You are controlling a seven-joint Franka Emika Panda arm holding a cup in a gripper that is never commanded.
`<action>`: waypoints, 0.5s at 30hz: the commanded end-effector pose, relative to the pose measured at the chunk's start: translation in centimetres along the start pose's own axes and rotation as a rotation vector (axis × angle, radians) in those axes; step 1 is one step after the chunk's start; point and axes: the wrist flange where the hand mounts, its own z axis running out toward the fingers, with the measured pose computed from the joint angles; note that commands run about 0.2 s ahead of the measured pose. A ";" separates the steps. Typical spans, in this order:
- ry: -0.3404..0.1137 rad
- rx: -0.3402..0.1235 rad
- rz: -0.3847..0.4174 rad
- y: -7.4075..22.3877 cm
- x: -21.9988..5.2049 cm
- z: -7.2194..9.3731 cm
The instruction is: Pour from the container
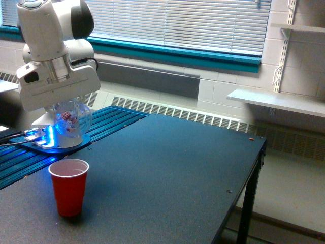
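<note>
exterior view: we see our gripper [68, 109] clamped around the clear cup [72, 121], above and behind the red cup [69, 186] on the bench [167, 173]

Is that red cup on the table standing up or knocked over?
Standing upright: the red cup rests on its base on the table, open rim facing up.

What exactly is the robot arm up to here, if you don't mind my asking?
A white robot arm is holding a clear plastic cup with something red and white inside, just under its gripper. The cup hangs above the dark table, up and slightly behind an open red cup that stands upright near the front edge. Nothing is visibly pouring at this moment. How the jaws stand around the clear cup is hidden by the hand's housing.
</note>
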 end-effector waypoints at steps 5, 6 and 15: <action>-0.017 0.021 0.027 0.8 1.0 -0.7; -0.017 0.021 0.031 0.8 1.2 -0.8; -0.047 0.010 0.101 1.2 2.7 -1.1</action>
